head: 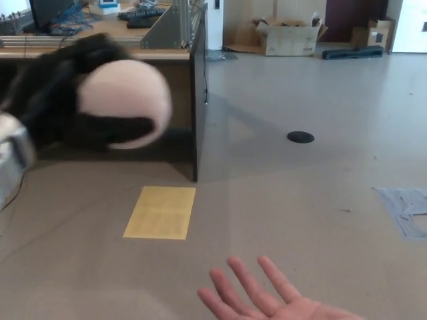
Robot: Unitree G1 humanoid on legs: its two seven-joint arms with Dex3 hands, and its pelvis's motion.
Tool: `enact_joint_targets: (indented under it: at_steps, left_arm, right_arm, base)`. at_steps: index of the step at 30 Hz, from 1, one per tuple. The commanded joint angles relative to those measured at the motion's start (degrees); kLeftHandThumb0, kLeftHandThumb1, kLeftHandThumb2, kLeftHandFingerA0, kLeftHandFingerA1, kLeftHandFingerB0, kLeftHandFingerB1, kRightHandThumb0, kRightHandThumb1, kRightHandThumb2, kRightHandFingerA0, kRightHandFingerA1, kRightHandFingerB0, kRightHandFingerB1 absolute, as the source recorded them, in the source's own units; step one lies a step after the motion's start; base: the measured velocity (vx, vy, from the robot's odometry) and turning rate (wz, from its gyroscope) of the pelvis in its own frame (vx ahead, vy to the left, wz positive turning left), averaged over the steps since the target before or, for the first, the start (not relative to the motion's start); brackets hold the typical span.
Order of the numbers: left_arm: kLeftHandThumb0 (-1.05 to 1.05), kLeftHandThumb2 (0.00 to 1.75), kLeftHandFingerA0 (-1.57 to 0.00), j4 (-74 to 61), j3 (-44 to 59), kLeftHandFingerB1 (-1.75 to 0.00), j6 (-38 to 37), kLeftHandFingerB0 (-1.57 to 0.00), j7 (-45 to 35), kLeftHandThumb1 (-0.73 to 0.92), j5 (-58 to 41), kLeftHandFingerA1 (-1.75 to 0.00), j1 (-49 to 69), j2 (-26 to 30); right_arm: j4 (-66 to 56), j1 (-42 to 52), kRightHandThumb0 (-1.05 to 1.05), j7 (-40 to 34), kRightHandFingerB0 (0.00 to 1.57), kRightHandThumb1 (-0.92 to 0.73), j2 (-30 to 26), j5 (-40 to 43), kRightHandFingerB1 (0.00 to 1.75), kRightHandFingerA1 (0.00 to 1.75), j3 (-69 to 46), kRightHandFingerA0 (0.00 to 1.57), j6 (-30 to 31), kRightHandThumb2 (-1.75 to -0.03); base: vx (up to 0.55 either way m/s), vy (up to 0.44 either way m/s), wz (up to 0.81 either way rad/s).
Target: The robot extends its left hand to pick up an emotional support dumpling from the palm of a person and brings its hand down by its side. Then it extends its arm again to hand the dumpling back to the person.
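Item: my left hand (63,100), black, motion-blurred, raised at the upper left of the head view, high above the floor (300,213). Fingers: closed around the dumpling (123,100), a round, pale pink ball; one dark finger (127,129) wraps under its lower edge, the rest of the hand backs it from the left. Dumpling: held in the air in my grasp, well apart from the person's hand (267,300). Person's hand: at the bottom edge, palm up, open, fingers spread and pointing up and to the left, nothing lying on it. Right hand: not visible. Floor: beige, carrying a yellow rectangular sheet (160,212) between my hand and the person's, a small dark round disc (300,137) to the right, and a grey patch (405,210) at the right edge. Desk (199,93): behind my hand, wooden tabletop with cables and equipment. Cardboard box (288,37): against the far wall.
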Motion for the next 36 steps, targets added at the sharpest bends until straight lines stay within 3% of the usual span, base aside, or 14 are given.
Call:
enact_joint_targets:
  at_steps: [1, 7, 9, 10, 13, 14, 28, 29, 32, 33, 36]
  left_arm:
    - [-0.21, 0.53, -0.74, -5.41, -9.33, -1.75, -2.25, -0.56, -3.98, 0.61, 9.03, -1.75, -3.12, -0.87]
    - [-0.22, 0.52, -0.72, -8.04, -12.66, -1.75, -2.93, -0.56, -5.14, 0.6, 11.19, -1.75, -3.23, -1.6]
    - [-0.24, 0.55, -0.73, -12.75, -16.61, -1.74, 0.07, -0.56, -5.74, 0.57, 12.26, -1.75, -3.09, -3.24]
    - [-0.27, 0.52, -0.74, -14.23, -17.54, -1.64, 0.97, -0.6, -6.14, 0.58, 12.1, -1.74, -3.0, -4.02]
    - [-0.27, 0.52, -0.74, -15.02, -17.68, -1.64, 1.57, -0.6, -6.31, 0.58, 12.25, -1.74, -2.85, -4.39]
    - [-0.21, 0.53, -0.74, -16.5, -19.41, -1.75, 1.73, -0.55, -6.56, 0.6, 13.09, -1.75, -3.05, -5.09]
    - [-0.18, 0.52, -0.71, -23.44, -26.95, -1.74, 5.0, -0.55, -8.03, 0.6, 17.33, -1.75, 0.51, -10.04]
    - [-0.21, 0.53, -0.71, -23.8, -27.64, -1.75, 5.11, -0.55, -7.75, 0.59, 17.84, -1.75, 0.95, -10.46]
    - [-0.22, 0.53, -0.71, -24.62, -29.04, -1.74, 5.75, -0.55, -7.42, 0.6, 18.92, -1.75, 1.95, -11.46]
    - [-0.23, 0.53, -0.71, -24.25, -29.69, -1.75, 5.0, -0.54, -7.52, 0.61, 19.58, -1.75, 2.33, -11.94]
    - [-0.26, 0.52, -0.71, -23.88, -30.48, -1.75, 4.7, -0.56, -7.51, 0.62, 20.94, -1.75, 2.72, -12.74]
  right_arm:
    - [-0.04, -0.37, -0.83, 0.22, 0.34, -0.92, -0.42, -0.34, 0.41, 0.57, 0.24, 0.42, -0.08, -0.68]
    - [-0.07, -0.37, -0.83, 0.28, 0.34, -0.92, -0.56, -0.53, 0.41, 0.57, 0.47, 0.42, 0.1, -0.68]
    - [-0.14, -0.54, -0.83, 0.9, 0.33, -0.91, -0.27, -0.06, 0.41, 0.57, 0.34, 0.41, 0.1, -0.67]
    - [-0.04, -0.74, -0.83, 0.73, 0.33, -0.91, -0.27, -0.23, 0.41, 0.58, 0.45, 0.41, 0.01, -0.67]
    - [0.03, -0.83, -0.83, 0.63, 0.33, -0.91, -0.28, -0.32, 0.41, 0.58, 0.51, 0.41, -0.04, -0.67]
    - [-0.15, -0.9, -0.81, 0.77, 0.35, -0.91, -0.31, -0.24, 0.41, 0.59, 0.5, 0.42, 0.1, -0.67]
    - [-1.05, -1.64, -0.81, 0.88, 0.35, -0.9, -0.15, -1.1, 0.41, 0.6, 1.85, 0.42, 1.2, -0.67]
    - [-0.73, -1.89, -0.8, 0.9, 0.31, -0.7, -0.15, -1.15, 0.53, 0.64, 1.95, 0.4, 1.14, -1.08]
    - [0.02, -2.58, -0.82, 0.82, 0.31, -0.71, -0.11, -1.39, 0.53, 0.64, 2.37, 0.4, 0.91, -1.08]
    - [0.53, -3.0, -0.86, 1.01, 0.34, -0.9, 0.08, -1.14, 0.41, 0.59, 2.33, 0.41, 0.88, -0.67]
    - [1.4, -3.79, -0.86, 1.1, 0.3, -0.9, 0.26, -1.07, 0.4, 0.56, 2.41, 0.38, 1.46, -0.67]
  base:
    - [0.0, 0.0, 0.0]
    - [0.0, 0.0, 0.0]
    - [0.0, 0.0, 0.0]
    - [0.0, 0.0, 0.0]
    - [0.0, 0.0, 0.0]
    - [0.0, 0.0, 0.0]
    - [0.0, 0.0, 0.0]
    - [0.0, 0.0, 0.0]
    - [0.0, 0.0, 0.0]
    - [0.0, 0.0, 0.0]
    - [0.0, 0.0, 0.0]
